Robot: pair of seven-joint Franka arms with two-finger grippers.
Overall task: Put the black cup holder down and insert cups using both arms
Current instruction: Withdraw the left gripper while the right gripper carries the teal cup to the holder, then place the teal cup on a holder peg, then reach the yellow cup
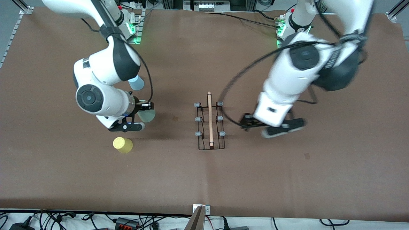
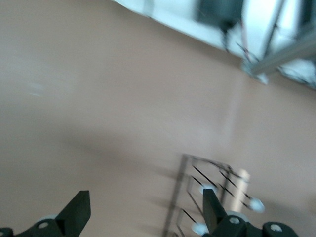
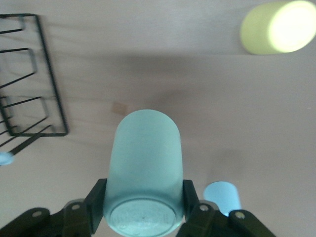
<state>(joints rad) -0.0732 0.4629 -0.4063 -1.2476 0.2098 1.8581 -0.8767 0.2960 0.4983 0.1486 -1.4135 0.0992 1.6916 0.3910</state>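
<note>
The black cup holder [image 1: 210,121], a thin wire rack with a pale wooden rod handle and six grey-capped pegs, stood at the frame's centre on the brown table [image 1: 204,179]. The left pincer [image 1: 247,122] hung beside it, fingers spread and empty. The right pincer [image 1: 142,112] clamped the smooth mint green cup [image 1: 147,115] above the table, between the yellow cup [image 1: 122,144] lower down and the light blue cup [image 1: 137,82] higher up.

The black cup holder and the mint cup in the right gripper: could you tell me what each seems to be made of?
The black cup holder looks like thin, dark-coated metal wire, with a pale, unpainted wooden rod handle and grey caps, perhaps rubber, on the pegs. The mint cup, in the right gripper, looks like matte, slightly translucent plastic.
</note>
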